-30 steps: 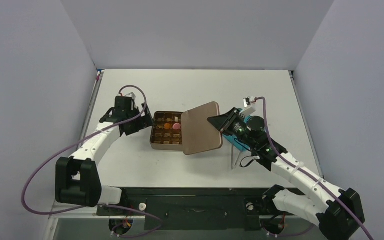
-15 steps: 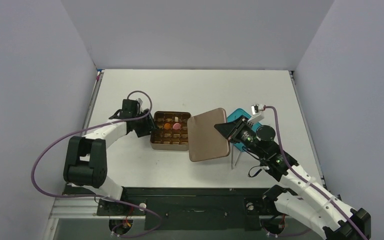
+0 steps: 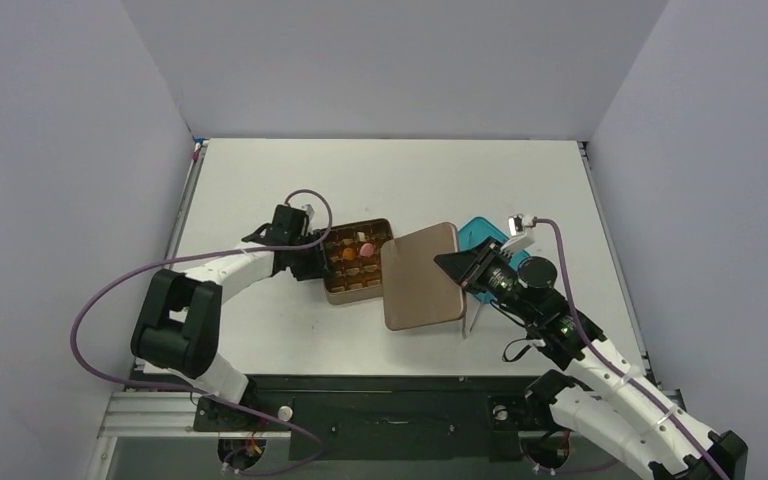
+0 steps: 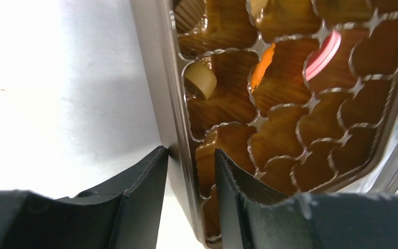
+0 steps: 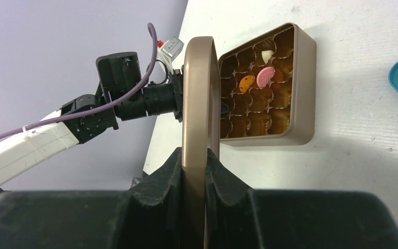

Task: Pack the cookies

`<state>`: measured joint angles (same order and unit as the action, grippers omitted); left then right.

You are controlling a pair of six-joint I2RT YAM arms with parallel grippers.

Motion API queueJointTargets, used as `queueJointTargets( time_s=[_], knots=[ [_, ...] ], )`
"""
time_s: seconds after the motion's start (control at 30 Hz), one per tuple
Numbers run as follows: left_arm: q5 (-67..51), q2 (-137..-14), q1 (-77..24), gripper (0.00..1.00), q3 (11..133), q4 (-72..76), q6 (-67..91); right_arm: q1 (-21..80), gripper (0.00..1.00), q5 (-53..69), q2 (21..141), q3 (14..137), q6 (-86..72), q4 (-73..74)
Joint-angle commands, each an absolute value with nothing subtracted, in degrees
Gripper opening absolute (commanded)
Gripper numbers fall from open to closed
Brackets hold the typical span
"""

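Note:
The square brown tin (image 3: 355, 298) lies open near the table's middle. In its gridded tray sit the cookies: an orange round (image 3: 348, 253), a pink round (image 3: 366, 250) and a cream piece (image 3: 363, 238). The left wrist view adds a tan piece (image 4: 201, 80). My left gripper (image 3: 312, 262) straddles the tin's left wall (image 4: 158, 62). Its outer finger touches the wall. Its inner finger (image 4: 233, 197) stands inside the tray, a strip of tray showing between it and the wall. My right gripper (image 5: 194, 150) is shut on the edge of the tin's lid (image 3: 420, 275), held tilted beside the tin's right side.
A teal square plate (image 3: 480, 233) lies just behind the lid and the right gripper. Purple cables loop over both arms. Grey walls enclose the table on the left, back and right.
My left arm reached to the right and its jaws narrowed around the tin's left wall. The tin slid right and turned a little. The right gripper brought the lid a little nearer and to the right.

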<state>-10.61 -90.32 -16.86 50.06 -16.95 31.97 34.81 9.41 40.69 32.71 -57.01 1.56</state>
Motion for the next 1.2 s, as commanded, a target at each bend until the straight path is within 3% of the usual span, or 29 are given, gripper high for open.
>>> queueJointTargets(
  time_s=[0.0, 0.47, 0.73, 0.8, 0.97, 1.17],
  knots=[
    [-6.02, -87.92, -20.63, 0.34, 50.75, -18.05, 30.87, 34.31, 0.00, 8.14, 38.38, 32.80, -56.24, 1.80],
    [-1.64, -83.32, -27.89, 0.23, 44.99, -17.47, 28.56, 34.28, 0.00, 7.33, 35.77, 33.36, -55.55, 6.30],
    [-0.87, -79.03, -31.54, 0.23, 42.52, -18.00, 28.01, 34.33, 0.00, 8.49, 37.48, 33.43, -57.13, 3.54],
    [-0.78, -77.91, -31.63, 0.27, 41.80, -17.71, 28.34, 34.36, 0.00, 8.70, 38.37, 32.91, -58.72, 1.76],
    [-0.71, -76.18, -31.64, 0.57, 40.73, -16.12, 29.07, 34.92, 0.00, 7.29, 40.18, 30.56, -61.60, -3.94],
    [-0.88, -74.50, -31.57, 0.66, 40.02, -14.69, 29.79, 36.70, 0.00, 4.45, 43.53, 28.42, -63.92, -10.03]
  ],
)
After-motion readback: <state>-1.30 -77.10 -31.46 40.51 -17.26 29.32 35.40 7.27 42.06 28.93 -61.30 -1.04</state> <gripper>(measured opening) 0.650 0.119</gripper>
